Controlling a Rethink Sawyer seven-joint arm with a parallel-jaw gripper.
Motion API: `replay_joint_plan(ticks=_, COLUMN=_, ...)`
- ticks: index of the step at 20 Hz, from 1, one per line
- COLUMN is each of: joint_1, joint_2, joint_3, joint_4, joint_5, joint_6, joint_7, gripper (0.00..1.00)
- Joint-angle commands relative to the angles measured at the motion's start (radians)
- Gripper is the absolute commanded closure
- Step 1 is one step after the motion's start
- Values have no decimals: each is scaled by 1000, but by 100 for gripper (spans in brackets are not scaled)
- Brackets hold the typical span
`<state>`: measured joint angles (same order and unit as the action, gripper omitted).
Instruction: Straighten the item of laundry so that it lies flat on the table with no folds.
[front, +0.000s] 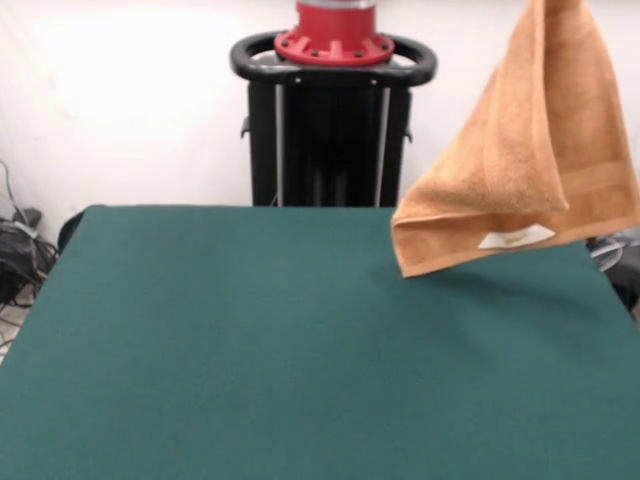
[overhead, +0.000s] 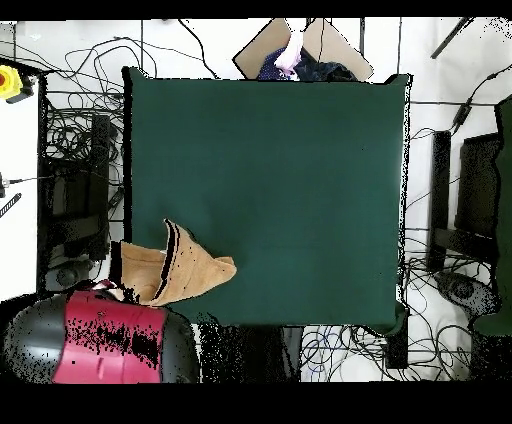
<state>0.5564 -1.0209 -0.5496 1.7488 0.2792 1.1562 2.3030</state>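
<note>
You cannot see the tool in either view: the towel (front: 530, 160) runs up past the top edge of the front view, so whatever holds it is cut off, and whether the tool is wide, narrow or clamped on cloth cannot be told. From above, the red and black arm (overhead: 105, 338) covers the corner where the towel's top would be.

The towel hangs in the air, draped in a folded cone, its lower hem with the white label (front: 515, 237) just above the desk (front: 300, 350) near its far corner. A woven band shows along one side. From above, part of the cloth spills past the desk's side edge.

The rest of the green desk is open felt. The pedestal (front: 330, 120) stands behind the far edge. Cables (overhead: 70, 150) and dark gear lie on the floor on both sides, and an open cardboard box with cloths in it shows at the opposite edge.
</note>
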Motion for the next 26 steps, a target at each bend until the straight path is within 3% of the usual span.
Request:
replay_joint_plan(ticks=1, joint_1=15, joint_2=30, joint_3=1, joint_4=-58, joint_5=9, joint_6=130, joint_7=373, gripper=100)
replay_joint_plan(ticks=7, joint_1=-17, joint_2=49, joint_3=26, joint_4=-94, joint_5=2, joint_6=141, joint_7=341, gripper=100)
replay_joint_plan(ticks=13, joint_1=-52, joint_2=68, joint_3=46, joint_4=-62, joint_5=13, joint_6=77, joint_7=307, gripper=100)
replay_joint_plan(ticks=20, joint_1=-239, joint_2=171, joint_3=171, joint_4=17, joint_5=38, joint_6=-245, joint_7=67, gripper=100)
replay_joint_plan(ticks=26, joint_1=-324, joint_2=196, joint_3=248, joint_4=60, joint_5=4, joint_6=-411, joint_7=20, gripper=100)
